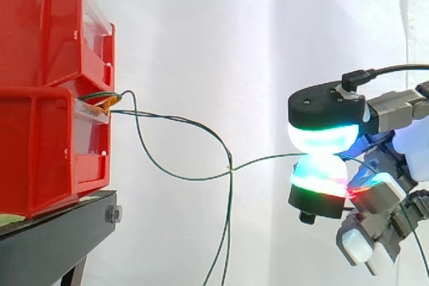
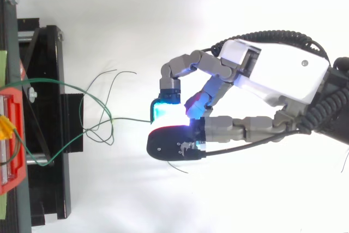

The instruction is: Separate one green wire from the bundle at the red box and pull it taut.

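Two stacked red bins (image 1: 47,92) stand at the left on a black stand (image 1: 60,229). A bundle of thin green wires (image 1: 100,98) comes out between them, by a yellowish tag. One green wire (image 1: 261,160) sags from the bundle, then rises to my hand (image 2: 283,75) at the right, which pinches it between two glowing pads (image 1: 322,138). In the top view this held wire (image 2: 131,118) runs level into the pads. The other wires (image 1: 228,232) hang loose below and curl free (image 2: 103,80) between the stand and the hand.
A white curtain (image 1: 268,31) is behind everything. The red bin's front (image 2: 11,135) and the black stand (image 2: 49,135) lie along the left edge in the top view. Open space separates the stand from the hand.
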`<action>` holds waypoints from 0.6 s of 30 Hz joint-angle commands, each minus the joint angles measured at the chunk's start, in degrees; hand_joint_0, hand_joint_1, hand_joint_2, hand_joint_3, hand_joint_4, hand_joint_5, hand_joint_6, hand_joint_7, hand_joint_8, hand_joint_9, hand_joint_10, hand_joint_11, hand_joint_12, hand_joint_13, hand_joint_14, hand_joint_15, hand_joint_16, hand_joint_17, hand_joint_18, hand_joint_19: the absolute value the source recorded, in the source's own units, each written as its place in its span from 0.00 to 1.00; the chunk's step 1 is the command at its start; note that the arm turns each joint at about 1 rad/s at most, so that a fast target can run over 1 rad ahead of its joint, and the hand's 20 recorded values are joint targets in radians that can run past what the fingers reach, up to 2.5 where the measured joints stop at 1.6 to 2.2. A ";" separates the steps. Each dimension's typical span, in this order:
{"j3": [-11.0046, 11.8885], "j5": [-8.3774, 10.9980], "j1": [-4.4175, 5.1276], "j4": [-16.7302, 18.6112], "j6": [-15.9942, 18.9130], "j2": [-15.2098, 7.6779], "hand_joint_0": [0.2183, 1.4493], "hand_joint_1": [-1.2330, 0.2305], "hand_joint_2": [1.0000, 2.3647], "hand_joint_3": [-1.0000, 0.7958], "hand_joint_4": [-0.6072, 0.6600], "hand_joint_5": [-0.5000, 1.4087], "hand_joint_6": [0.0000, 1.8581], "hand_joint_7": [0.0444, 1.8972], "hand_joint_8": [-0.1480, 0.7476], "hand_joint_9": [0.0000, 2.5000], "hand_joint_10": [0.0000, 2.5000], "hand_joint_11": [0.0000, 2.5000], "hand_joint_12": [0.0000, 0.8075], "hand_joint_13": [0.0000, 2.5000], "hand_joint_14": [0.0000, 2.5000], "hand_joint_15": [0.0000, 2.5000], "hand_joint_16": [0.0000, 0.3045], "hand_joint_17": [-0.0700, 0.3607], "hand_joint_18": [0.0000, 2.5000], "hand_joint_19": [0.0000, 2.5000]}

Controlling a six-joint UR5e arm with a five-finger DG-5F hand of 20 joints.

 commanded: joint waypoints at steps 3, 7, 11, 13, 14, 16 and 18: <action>0.05 0.00 0.05 0.13 -0.96 -0.02 0.33 0.30 0.01 0.63 0.49 0.20 0.49 0.73 0.68 0.54 0.01 0.37 0.57 0.44 0.01 0.19 0.20 0.48 0.39 0.16; -0.04 0.09 0.05 0.13 -1.05 0.07 0.33 0.30 0.01 0.62 0.49 0.20 0.49 0.73 0.69 0.54 0.01 0.37 0.57 0.44 0.01 0.20 0.20 0.48 0.39 0.16; -0.04 0.09 0.05 0.13 -1.05 -0.02 0.33 0.30 0.01 0.62 0.49 0.20 0.49 0.73 0.68 0.54 0.01 0.37 0.57 0.44 0.01 0.20 0.20 0.48 0.39 0.16; -0.04 0.09 0.05 0.13 -0.96 -0.02 0.33 0.30 0.01 0.63 0.49 0.20 0.49 0.73 0.68 0.54 0.01 0.37 0.58 0.44 0.01 0.20 0.20 0.48 0.39 0.16; -0.04 0.09 0.05 0.13 -1.05 0.07 0.33 0.30 0.01 0.63 0.49 0.20 0.49 0.73 0.68 0.54 0.01 0.37 0.57 0.44 0.01 0.20 0.20 0.48 0.39 0.16; 0.05 0.09 0.05 0.13 -0.96 -0.02 0.33 0.30 0.01 0.62 0.50 0.20 0.49 0.73 0.68 0.54 0.01 0.37 0.57 0.44 0.01 0.20 0.20 0.48 0.39 0.16; -0.04 0.09 0.05 0.13 -1.05 0.07 0.33 0.30 0.01 0.62 0.50 0.20 0.49 0.73 0.68 0.54 0.01 0.37 0.57 0.44 0.01 0.19 0.20 0.48 0.39 0.16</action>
